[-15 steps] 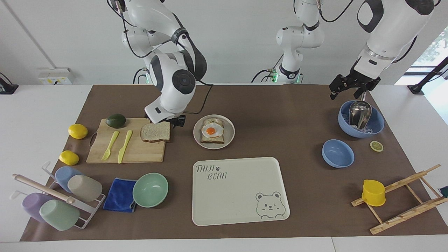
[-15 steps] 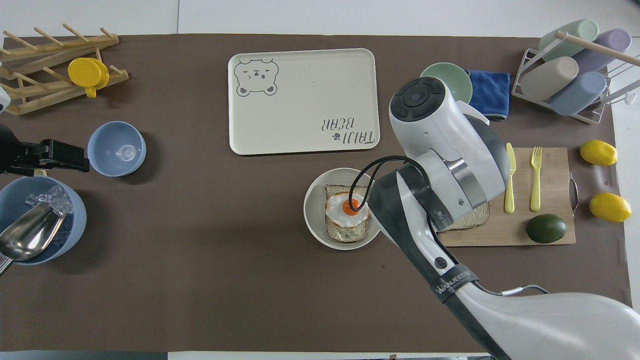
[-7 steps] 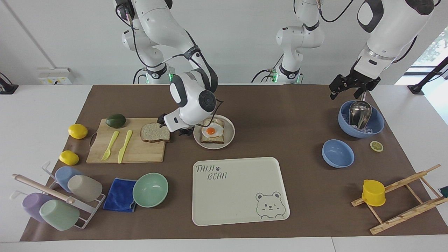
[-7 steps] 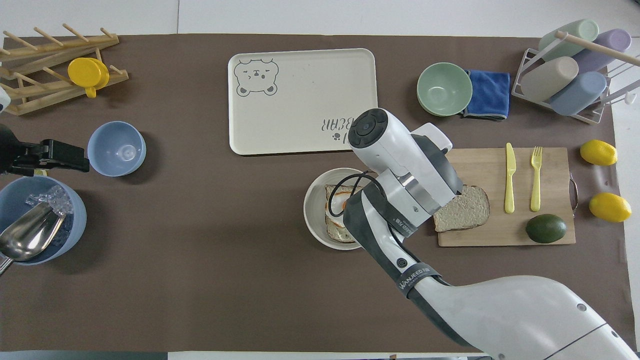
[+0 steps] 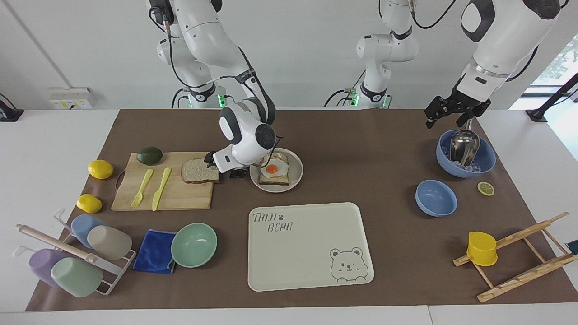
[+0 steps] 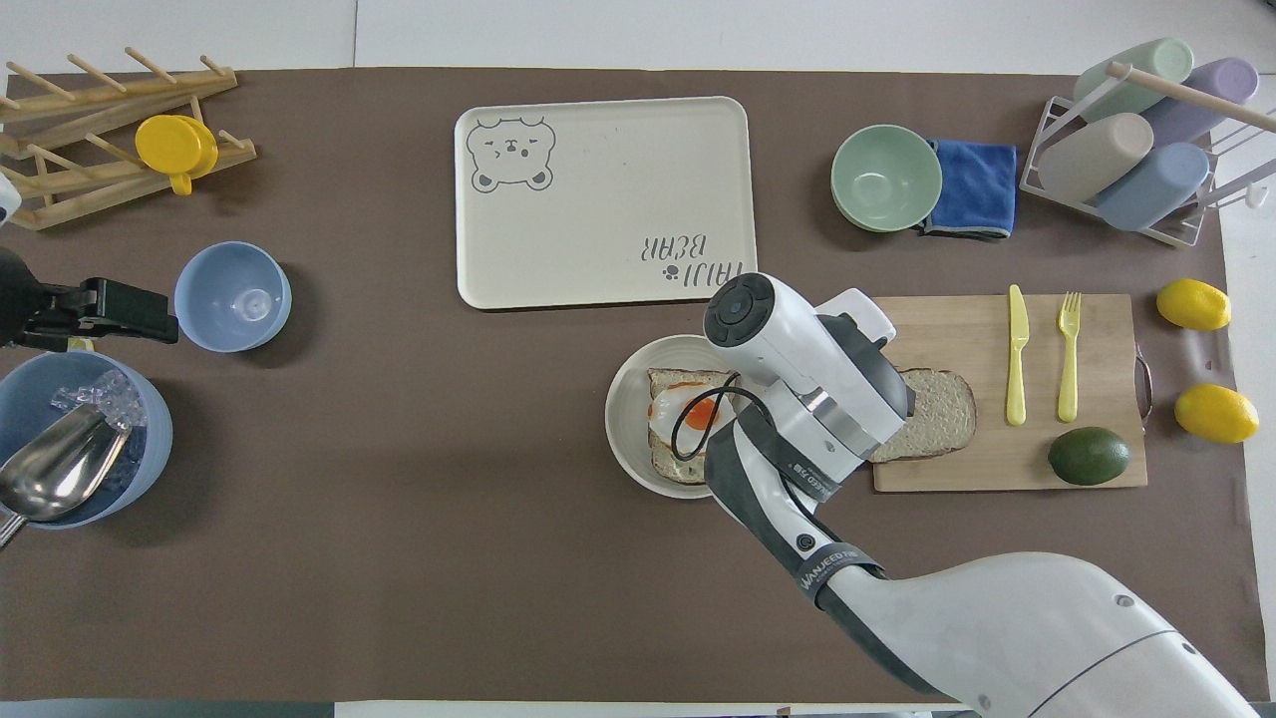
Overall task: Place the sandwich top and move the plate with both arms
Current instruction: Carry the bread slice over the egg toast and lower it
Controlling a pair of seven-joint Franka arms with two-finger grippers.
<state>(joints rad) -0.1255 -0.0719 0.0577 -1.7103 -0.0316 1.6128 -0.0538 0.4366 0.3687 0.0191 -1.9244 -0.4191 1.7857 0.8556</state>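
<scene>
Your right gripper [image 5: 220, 168] sits low at the bread [image 5: 198, 171] edge on the board [image 5: 180, 195], beside the plate [image 5: 295, 169]; I cannot tell its jaw state. Your left gripper [image 5: 451, 118] waits open over the ice bowl [image 5: 485, 159].

R arm: bent down steeply, wrist low, right tool [image 5: 220, 168] at the worktop-level edge of the bread slice [image 5: 197, 170] nearest the plate; whether its fingers are spread or closed can't be made out. L arm waits, left tool [image 5: 453, 111] raised, fingers spread apart.
</scene>
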